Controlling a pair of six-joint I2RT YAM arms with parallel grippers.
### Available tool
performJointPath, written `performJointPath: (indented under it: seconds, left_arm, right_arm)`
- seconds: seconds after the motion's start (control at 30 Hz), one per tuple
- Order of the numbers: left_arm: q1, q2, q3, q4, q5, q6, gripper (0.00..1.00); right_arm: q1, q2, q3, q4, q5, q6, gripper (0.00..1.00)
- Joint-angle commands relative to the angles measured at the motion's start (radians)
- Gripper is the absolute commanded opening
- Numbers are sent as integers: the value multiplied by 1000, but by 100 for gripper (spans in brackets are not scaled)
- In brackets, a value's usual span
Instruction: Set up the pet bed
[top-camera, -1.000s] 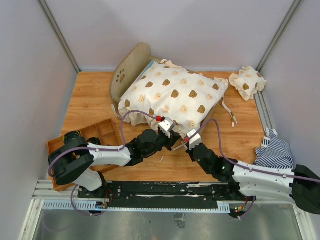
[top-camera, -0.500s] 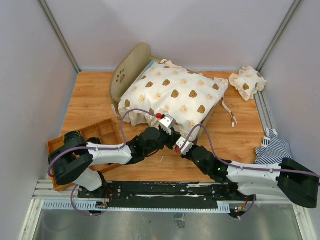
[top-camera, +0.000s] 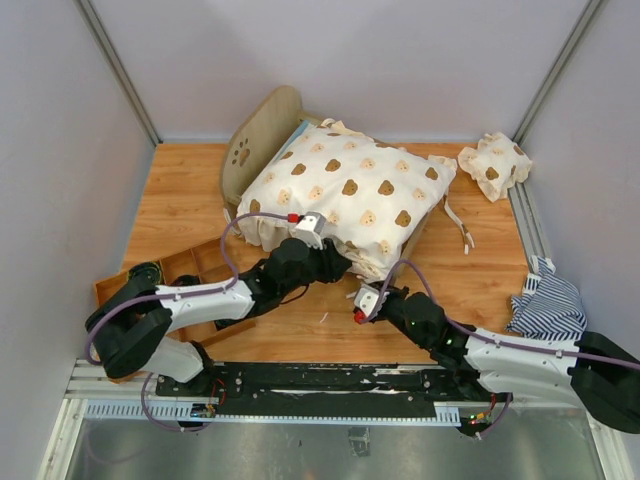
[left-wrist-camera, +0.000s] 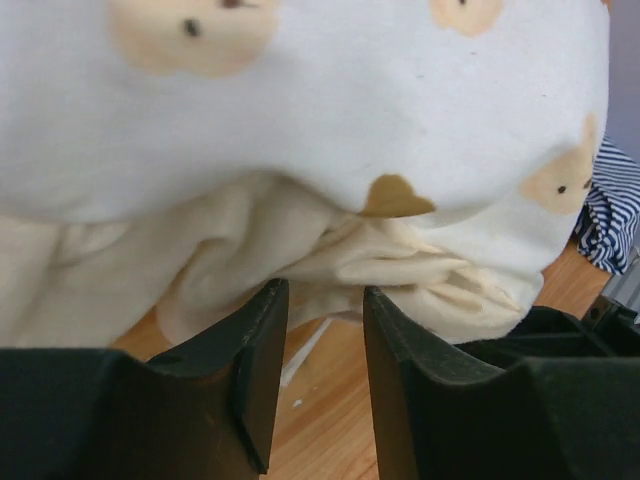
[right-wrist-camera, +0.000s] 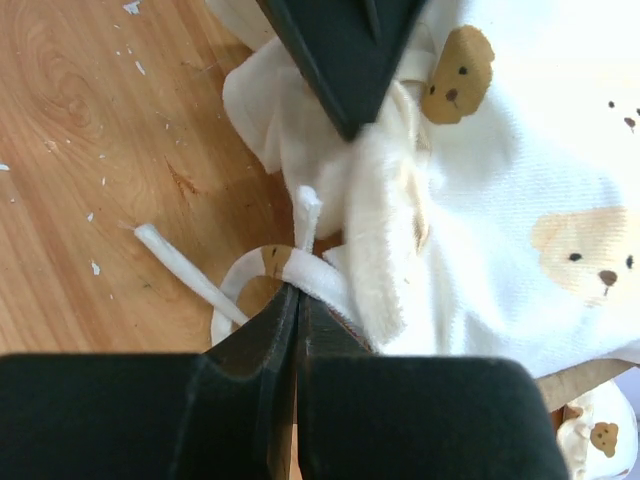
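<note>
While the left gripper (left-wrist-camera: 325, 295) hangs with fingers parted and bare at the near ruffle of the bear-print cover (top-camera: 350, 190), we see the right gripper (right-wrist-camera: 297, 285) clenched over a white tie (right-wrist-camera: 185, 272); whether it pinches it, we cannot tell. Under the cover, the pet bed (top-camera: 250, 140) sits mid-table (top-camera: 180, 200) at the far edge

The cover (top-camera: 350, 190) hides nearly all of the pet bed (top-camera: 262, 125); only its headboard and a corner beside it show. The left arm (top-camera: 195, 300) hides part of the wooden tray (top-camera: 195, 262). A cloth tie (right-wrist-camera: 318, 276) passes behind the closed right gripper (right-wrist-camera: 293, 292); whether it is pinched cannot be told. The striped cloth (left-wrist-camera: 612, 205) lies wholly inside the picture.
</note>
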Motion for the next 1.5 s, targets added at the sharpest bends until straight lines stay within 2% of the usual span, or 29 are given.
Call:
performJointPath:
  seconds: [0.0,0.07,0.27,0.47,0.63,0.9,1.03,1.47]
  left_arm:
    - [27,-123,-92,-22,39,-98,42]
    - [27,-162,-138,2,85,-42,42]
    - [27,-221,-339,318,235,73,42]
    - [21,-143,-283,342,416,109,40]
    - [21,-74,-325,556,493,59,35]
    - [21,-50,-314,548,284,23,25]
    - [22,-76,-295,522,195,17,25]
    - [21,1,-206,446,140,48,31]
  right_arm:
    - [-24,-15,-14,37,-69,-57,0]
    - [-26,-23,-14,36,-74,-56,0]
    - [-38,-33,-19,52,-100,-33,0]
    - [-45,-15,-22,56,-133,-29,0]
    - [-57,-14,-24,46,-195,-57,0]
    - [-62,-49,-32,26,-237,-87,0]
    - [-65,-28,-26,27,-258,-111,0]
    - [-65,-62,-33,27,-283,-171,0]
